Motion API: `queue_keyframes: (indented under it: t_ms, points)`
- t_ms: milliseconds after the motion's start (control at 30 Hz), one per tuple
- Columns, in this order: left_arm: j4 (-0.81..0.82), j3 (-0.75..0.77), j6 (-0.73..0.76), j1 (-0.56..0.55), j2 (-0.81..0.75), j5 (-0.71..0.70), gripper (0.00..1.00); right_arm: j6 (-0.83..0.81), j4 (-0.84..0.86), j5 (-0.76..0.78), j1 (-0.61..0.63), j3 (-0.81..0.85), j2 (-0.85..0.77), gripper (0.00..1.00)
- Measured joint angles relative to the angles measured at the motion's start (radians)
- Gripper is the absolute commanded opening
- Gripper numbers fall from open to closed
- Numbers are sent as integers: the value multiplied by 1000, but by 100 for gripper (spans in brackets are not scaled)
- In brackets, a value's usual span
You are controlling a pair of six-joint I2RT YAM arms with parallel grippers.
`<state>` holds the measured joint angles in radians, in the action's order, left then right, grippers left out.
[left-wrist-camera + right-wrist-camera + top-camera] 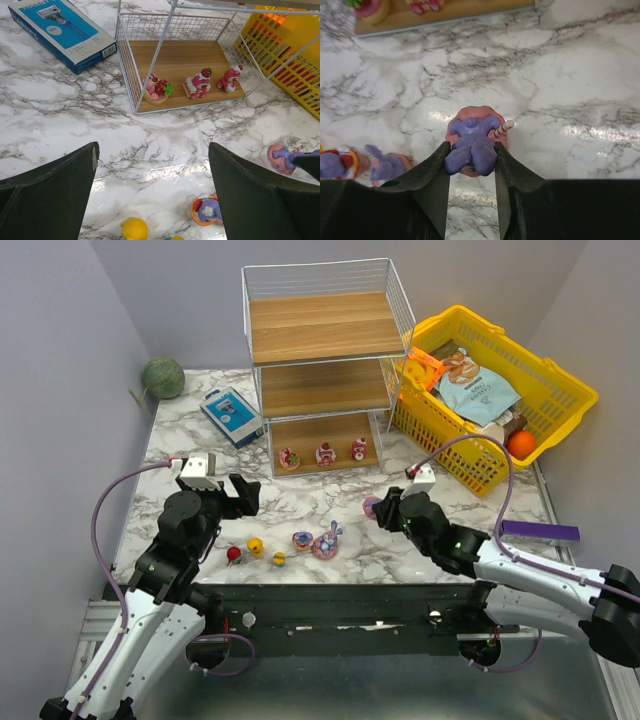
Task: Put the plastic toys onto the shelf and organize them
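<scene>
The shelf [322,340] stands at the back centre. Three pink-red cake-like toys [325,453] sit on its bottom board [185,62]. My right gripper [381,508] is shut on a pink-purple bunny-eared toy [471,141], low over the marble in front of the shelf. It also shows in the left wrist view [280,159]. My left gripper [245,496] is open and empty above a row of loose toys: a red one [233,554], a yellow one [255,546], a small yellow one [278,559], a purple-orange one [302,540] and a bunny-eared one [326,543].
A blue-white box [231,416] lies left of the shelf. A yellow basket [563,392] with snack packets and an orange ball [521,444] stands at the right. A green ball [162,377] sits in the back left corner. Grey walls close in both sides.
</scene>
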<state>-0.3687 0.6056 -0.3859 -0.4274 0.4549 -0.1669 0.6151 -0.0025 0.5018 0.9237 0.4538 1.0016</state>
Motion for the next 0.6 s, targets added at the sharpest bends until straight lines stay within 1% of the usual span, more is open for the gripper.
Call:
queue_keyframes:
  t_ms: [133, 267, 433, 600]
  points:
    - [0, 0, 0, 0, 0, 0, 99, -58, -40, 3, 0, 118, -44, 1]
    - [0, 0, 0, 0, 0, 0, 99, -121, -106, 11, 0, 292, -15, 1]
    - [0, 0, 0, 0, 0, 0, 99, -215, -155, 29, -8, 556, 106, 1]
    - [0, 0, 0, 0, 0, 0, 99, -291, -199, 12, -69, 777, 256, 1]
